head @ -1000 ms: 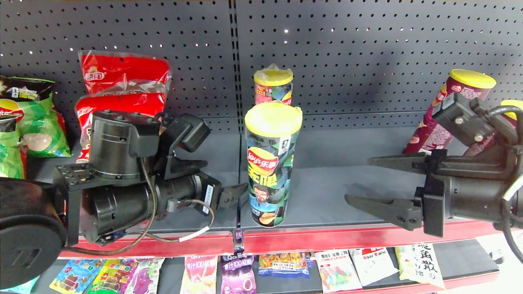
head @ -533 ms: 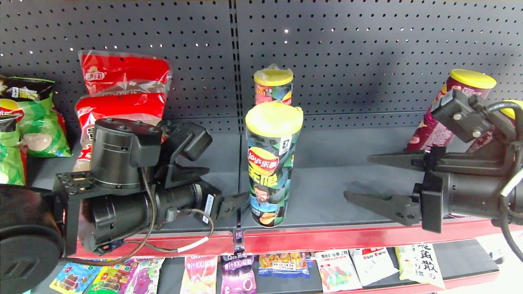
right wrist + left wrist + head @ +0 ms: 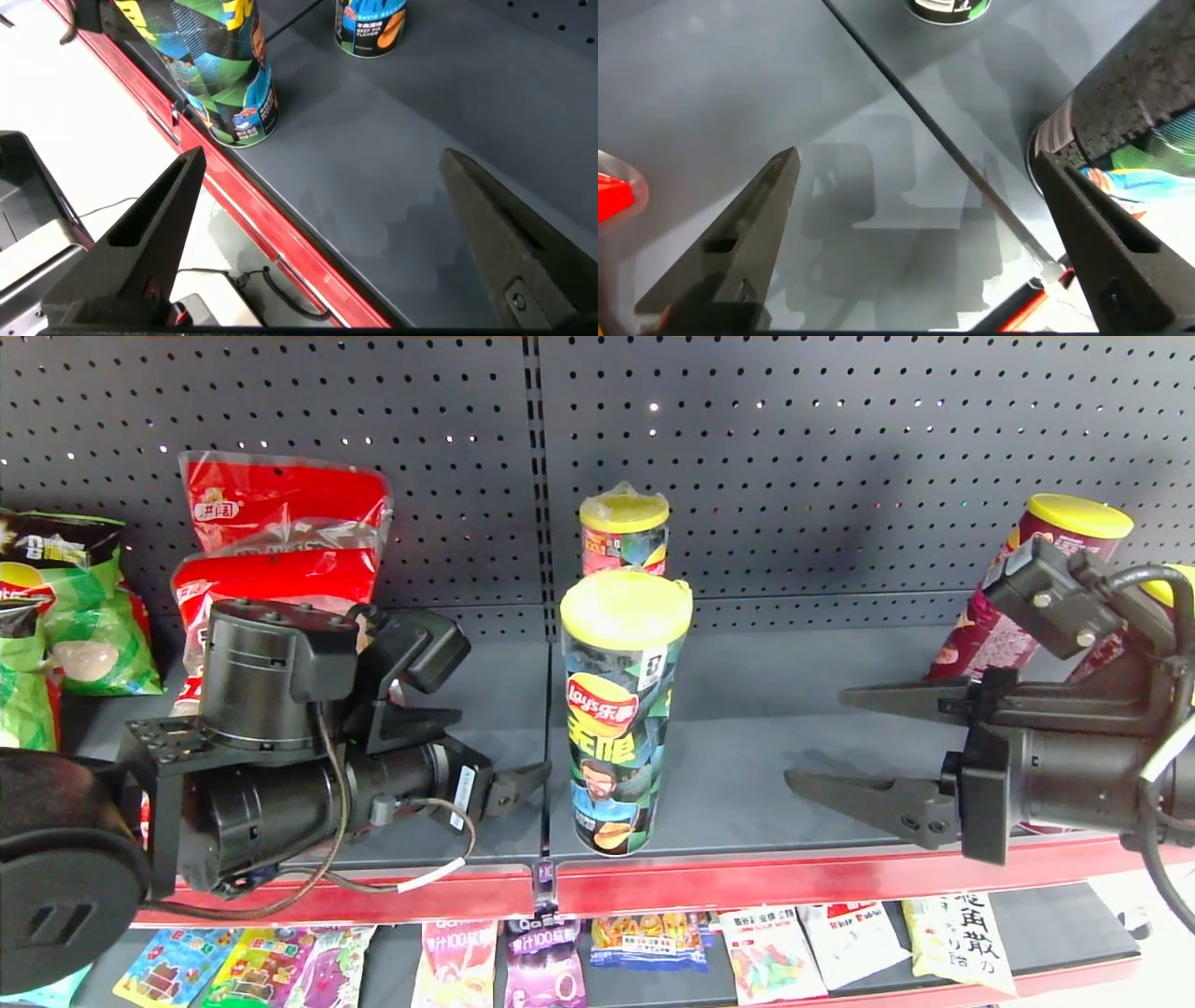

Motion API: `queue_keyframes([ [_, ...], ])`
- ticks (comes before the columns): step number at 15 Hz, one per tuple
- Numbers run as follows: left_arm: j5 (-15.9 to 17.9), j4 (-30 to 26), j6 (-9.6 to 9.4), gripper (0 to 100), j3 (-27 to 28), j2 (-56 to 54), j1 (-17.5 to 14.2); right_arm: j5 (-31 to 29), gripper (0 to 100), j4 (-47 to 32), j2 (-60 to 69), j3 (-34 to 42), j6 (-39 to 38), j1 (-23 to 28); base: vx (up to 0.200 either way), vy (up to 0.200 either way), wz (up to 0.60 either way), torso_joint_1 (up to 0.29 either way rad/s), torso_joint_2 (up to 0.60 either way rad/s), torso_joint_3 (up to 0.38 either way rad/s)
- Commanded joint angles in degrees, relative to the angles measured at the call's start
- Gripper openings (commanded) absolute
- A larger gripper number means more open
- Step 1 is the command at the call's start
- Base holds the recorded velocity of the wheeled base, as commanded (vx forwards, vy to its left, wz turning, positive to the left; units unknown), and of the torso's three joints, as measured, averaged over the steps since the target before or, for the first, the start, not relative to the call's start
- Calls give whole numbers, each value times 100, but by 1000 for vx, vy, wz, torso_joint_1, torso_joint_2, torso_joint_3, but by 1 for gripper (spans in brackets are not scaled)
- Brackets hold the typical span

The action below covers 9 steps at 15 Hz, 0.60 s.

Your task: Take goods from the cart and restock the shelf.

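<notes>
So, the tall green-and-blue chip canister with the yellow plastic lid (image 3: 621, 709) stands upright on the grey metal shelf with the red front lip (image 3: 747, 756), close to that lip. The left gripper (image 3: 917, 159) hangs wide open and empty, one finger just beside the canister's wall. The right gripper (image 3: 817, 742) is spread wide too, well off on the canister's other side, holding nothing. A shorter yellow-lidded can (image 3: 624, 532) sits behind.
</notes>
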State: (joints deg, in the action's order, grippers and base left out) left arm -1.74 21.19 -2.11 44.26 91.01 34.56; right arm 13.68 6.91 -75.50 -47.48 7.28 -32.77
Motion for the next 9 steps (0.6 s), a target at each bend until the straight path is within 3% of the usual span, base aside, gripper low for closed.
queue_keyframes([
  [1,16,35,0,100,47,189,60,3,100,3,0,-7,2,-1,0,0,0,0,0,0],
  [3,34,263,0,100,47,356,165,3,100,3,26,-7,2,34,0,0,0,0,0,0],
  [9,78,272,0,100,-41,294,253,3,100,3,35,-7,2,86,0,0,0,0,0,0],
])
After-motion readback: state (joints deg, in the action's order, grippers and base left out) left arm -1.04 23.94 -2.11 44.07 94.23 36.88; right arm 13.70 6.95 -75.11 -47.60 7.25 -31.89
